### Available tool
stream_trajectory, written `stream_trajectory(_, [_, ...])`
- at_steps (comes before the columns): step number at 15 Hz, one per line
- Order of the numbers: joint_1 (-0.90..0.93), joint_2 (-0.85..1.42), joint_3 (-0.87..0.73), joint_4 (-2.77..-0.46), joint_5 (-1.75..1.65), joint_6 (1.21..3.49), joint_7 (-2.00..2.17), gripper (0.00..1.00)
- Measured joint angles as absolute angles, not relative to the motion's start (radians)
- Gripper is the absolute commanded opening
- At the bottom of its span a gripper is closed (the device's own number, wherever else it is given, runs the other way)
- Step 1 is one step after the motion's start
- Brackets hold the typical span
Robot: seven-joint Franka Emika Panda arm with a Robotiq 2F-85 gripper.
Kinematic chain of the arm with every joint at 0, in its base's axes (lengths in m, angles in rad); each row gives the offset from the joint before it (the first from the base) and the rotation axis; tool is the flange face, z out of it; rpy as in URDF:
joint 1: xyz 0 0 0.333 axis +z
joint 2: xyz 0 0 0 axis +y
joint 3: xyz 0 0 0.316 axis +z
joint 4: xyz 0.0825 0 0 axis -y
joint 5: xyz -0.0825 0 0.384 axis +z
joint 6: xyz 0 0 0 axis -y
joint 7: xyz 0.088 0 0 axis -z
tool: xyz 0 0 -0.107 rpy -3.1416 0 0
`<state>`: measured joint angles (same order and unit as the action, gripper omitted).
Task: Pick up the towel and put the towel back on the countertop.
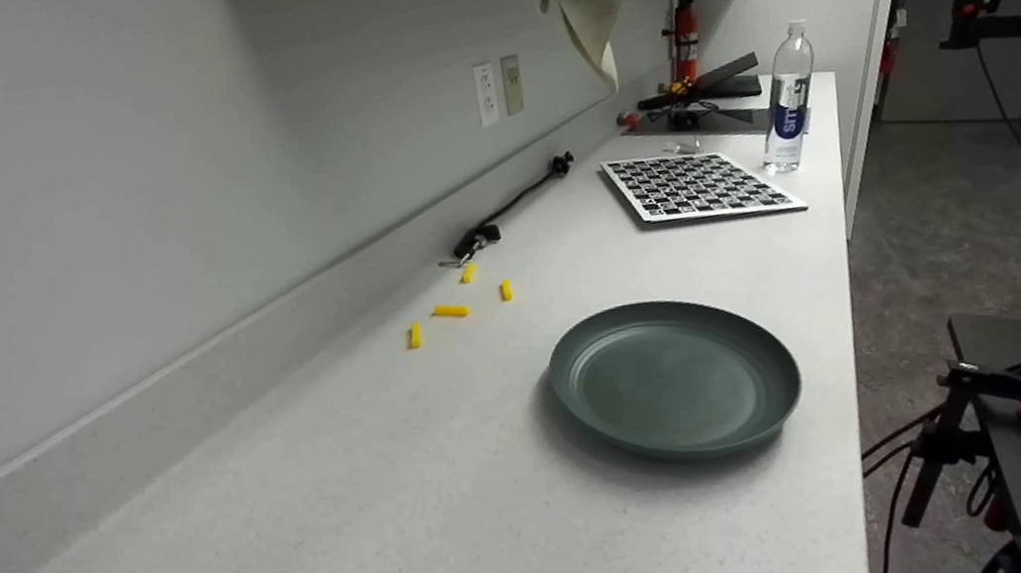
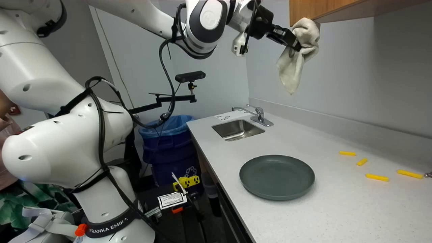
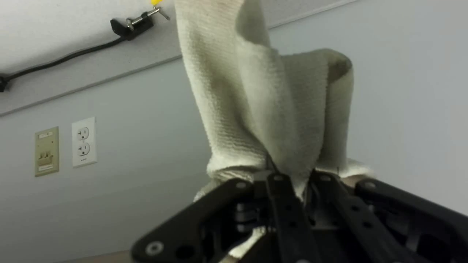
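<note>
Tool (image 3: pixel 299 179): well above the plate (image 1: pixel 674 383), its fingers (image 3: pixel 288 212) clamped on a fold of the towel (image 3: pixel 252 95); the wrist view shows cloth pinched between them.
Towel: held aloft, higher than the plate and apart from the desk (image 1: pixel 352 509) — a loose corner of it hanging down in both exterior views.
Towel step: the pick-up looks done and the set-down not yet made, so the step in hand is probably the carry between the two.
Cabinet (image 2: pixel 305 10): higher than the plate, toward the wall (image 1: pixel 106 183); the towel overlaps its corner in an exterior view, though whether they touch cannot be told.
Desk: carries the plate, and is the likely goal. The next move seems to call for easing away from the cabinet, then lowering toward the surface beside the plate, with the fingers parting only once the towel lies there.
Yellow pieces (image 1: pixel 451 311): scattered near the plate, toward the wall — the dangling corner could sweep them if it came down on that side.
Chequered board (image 1: pixel 696 185) and bottle (image 1: pixel 788 102): well past the plate, likely out of the way of a set-down beside it.
</note>
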<state>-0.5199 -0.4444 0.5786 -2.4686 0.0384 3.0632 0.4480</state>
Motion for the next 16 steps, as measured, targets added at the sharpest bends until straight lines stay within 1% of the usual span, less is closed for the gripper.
stream_trajectory(7, [-0.72,-0.449,0.751,-2.411,0.0,3.071,0.528,0.03])
stream_trajectory(10, [-0.77,-0.45,0.8,-2.397,0.0,3.071,0.544,0.03])
stream_trajectory(13, [-0.752,-0.441,0.799,-2.387,0.001,3.015,0.538,0.03])
stream_trajectory(16, [-0.641,-0.399,0.736,-2.407,0.001,2.918,0.515,0.03])
